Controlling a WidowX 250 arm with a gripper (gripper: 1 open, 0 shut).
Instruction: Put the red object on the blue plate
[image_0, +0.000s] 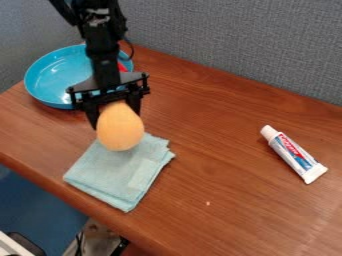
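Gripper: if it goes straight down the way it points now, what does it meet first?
The gripper points down with the orange ball between its jaws. Directly below lies the teal cloth, so the ball would likely press into it first; the exact gap is unclear.

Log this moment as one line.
gripper: shut on orange ball | orange ball: above teal cloth | blue plate: behind, left | toothpaste tube: right, untouched

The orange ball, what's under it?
Under the orange ball, which the gripper holds, lies the teal cloth on the wooden table. The table beneath the cloth is covered.
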